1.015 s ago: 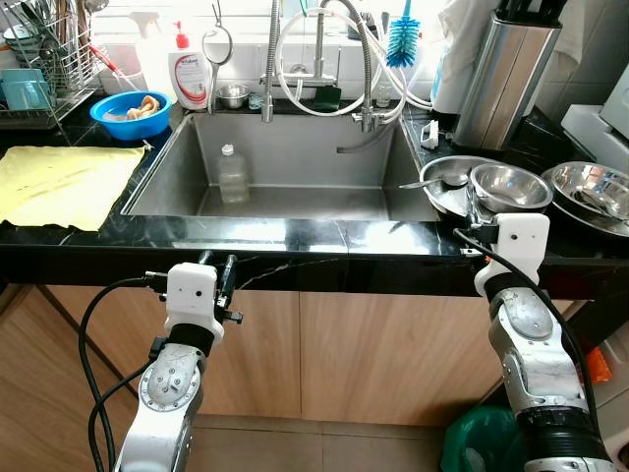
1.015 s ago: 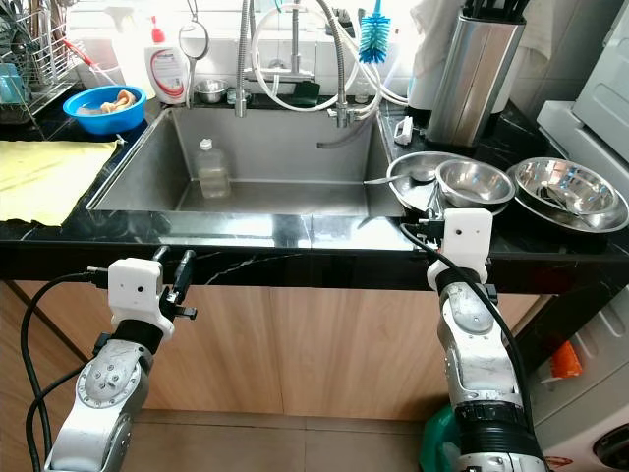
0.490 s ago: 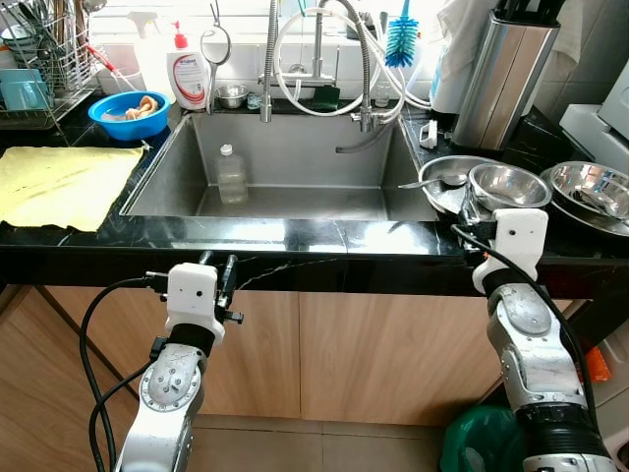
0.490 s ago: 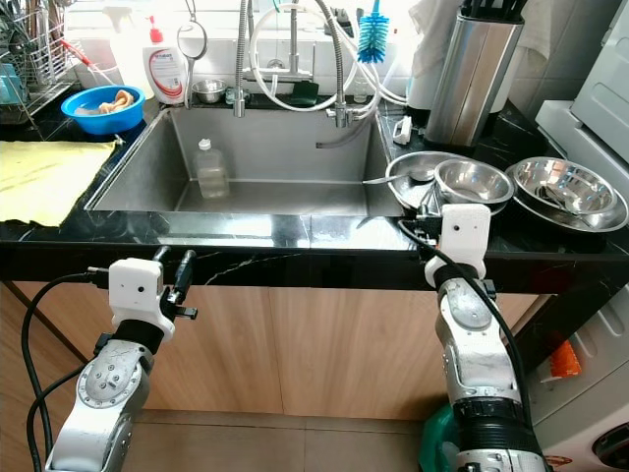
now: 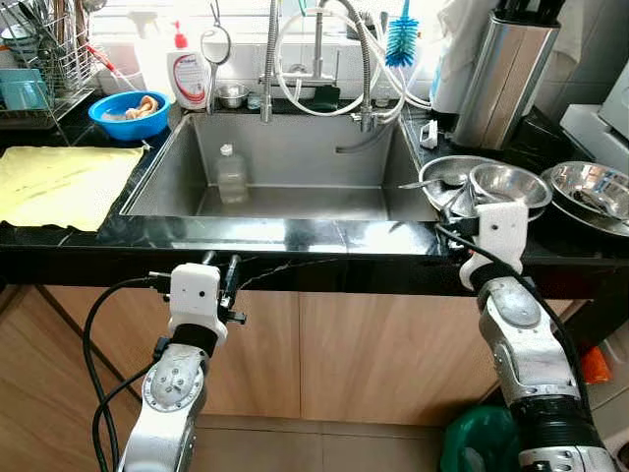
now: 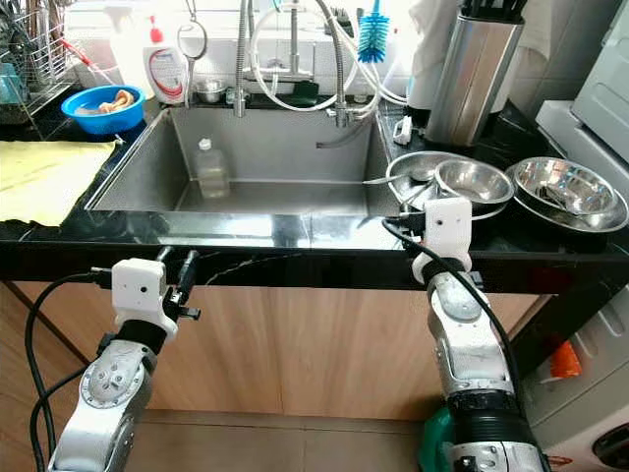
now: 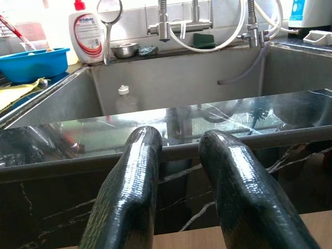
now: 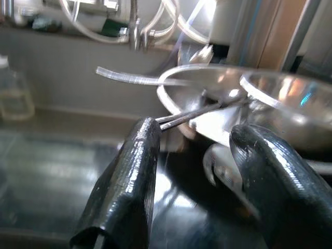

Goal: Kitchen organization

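Two stacked shiny steel bowls (image 5: 491,184) sit at the black tabletop's (image 5: 295,239) front edge right of the sink, where the right gripper (image 8: 194,171), jaws open, could knock them off; left gripper (image 7: 179,171) idles, jaws slightly parted.

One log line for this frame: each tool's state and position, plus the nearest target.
right tool: open, at counter edge facing stacked steel bowls | left tool: open, below counter front by sink | nothing held
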Controlling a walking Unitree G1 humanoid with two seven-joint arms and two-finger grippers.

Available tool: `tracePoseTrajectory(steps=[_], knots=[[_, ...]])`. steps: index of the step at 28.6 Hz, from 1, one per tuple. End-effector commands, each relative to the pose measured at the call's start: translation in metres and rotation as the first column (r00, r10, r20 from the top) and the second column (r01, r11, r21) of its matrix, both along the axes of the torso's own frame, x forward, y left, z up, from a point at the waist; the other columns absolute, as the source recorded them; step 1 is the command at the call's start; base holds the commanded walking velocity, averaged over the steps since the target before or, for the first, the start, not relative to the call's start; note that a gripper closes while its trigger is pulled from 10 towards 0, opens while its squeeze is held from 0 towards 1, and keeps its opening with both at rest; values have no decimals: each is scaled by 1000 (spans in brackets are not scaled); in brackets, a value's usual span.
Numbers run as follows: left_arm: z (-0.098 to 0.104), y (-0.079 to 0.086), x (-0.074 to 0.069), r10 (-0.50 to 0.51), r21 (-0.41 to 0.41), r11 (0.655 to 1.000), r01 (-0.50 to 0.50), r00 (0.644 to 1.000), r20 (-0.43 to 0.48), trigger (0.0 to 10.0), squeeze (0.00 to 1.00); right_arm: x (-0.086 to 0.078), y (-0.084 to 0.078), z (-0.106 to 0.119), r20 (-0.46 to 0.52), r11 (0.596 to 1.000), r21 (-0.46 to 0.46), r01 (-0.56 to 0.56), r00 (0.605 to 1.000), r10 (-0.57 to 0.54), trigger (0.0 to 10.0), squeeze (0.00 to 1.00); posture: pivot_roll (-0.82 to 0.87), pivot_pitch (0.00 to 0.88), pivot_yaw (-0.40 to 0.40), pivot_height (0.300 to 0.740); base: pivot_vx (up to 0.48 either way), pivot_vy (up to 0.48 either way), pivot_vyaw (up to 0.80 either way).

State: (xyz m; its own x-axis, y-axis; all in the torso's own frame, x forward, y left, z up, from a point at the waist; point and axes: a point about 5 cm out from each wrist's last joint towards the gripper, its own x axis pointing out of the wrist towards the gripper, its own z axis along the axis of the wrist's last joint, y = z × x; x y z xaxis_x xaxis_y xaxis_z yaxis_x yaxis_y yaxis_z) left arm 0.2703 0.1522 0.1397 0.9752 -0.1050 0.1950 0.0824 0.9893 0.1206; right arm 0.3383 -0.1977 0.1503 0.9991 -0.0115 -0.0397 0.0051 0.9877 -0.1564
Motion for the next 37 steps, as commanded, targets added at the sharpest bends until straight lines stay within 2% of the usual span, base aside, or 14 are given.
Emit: tracePoseTrajectory(steps=[1, 6, 14, 24, 27, 32, 33, 37], knots=[[1, 0, 2, -9, 1, 1000, 9, 1000, -8, 10000, 0, 1, 3, -3, -38, 1000, -6, -28, 999, 28, 10000, 0, -69, 0, -7, 740, 0, 0, 0], [2, 1, 1, -1, -2, 1000, 1, 1000, -2, 10000, 0, 1, 2, -4, -42, 1000, -9, -23, 999, 23, 10000, 0, -65, 0, -9, 740, 0, 0, 0], [3, 3, 1, 7, -1, 1000, -7, 1000, 4, 10000, 0, 4, -3, 16, 35, 1000, 6, -10, 999, 10, 10000, 0, -67, 0, -7, 740, 0, 0, 0], [2, 3, 1, 1, 1, 1000, -1, 1000, -7, 10000, 0, 4, -4, 23, 41, 1000, 8, -2, 999, 2, 10000, 0, -67, 0, -6, 740, 0, 0, 0], [2, 3, 1, 0, 0, 1000, 0, 1000, -9, 10000, 0, 5, -1, 31, 63, 1000, 20, -21, 998, 19, 10000, 0, -65, 0, -5, 740, 0, 0, 0], [2, 3, 1, -2, 2, 1000, 2, 1000, -8, 10000, 0, 6, 2, 39, 32, 994, -92, -66, 997, 69, 10000, 0, -65, 0, -5, 740, 0, 0, 0], [2, 4, 1, -1, 1, 1000, 1, 1000, -8, 10000, 0, 6, 3, 43, 30, 986, -145, -85, 995, 90, 10000, 0, -64, 0, -3, 740, 0, 0, 0], [2, 4, 1, -4, 0, 1000, 4, 1000, -10, 10000, 0, 3, 9, 63, 34, 961, -231, -150, 986, 162, 10000, 0, -68, 0, -3, 740, 0, 0, 0]])
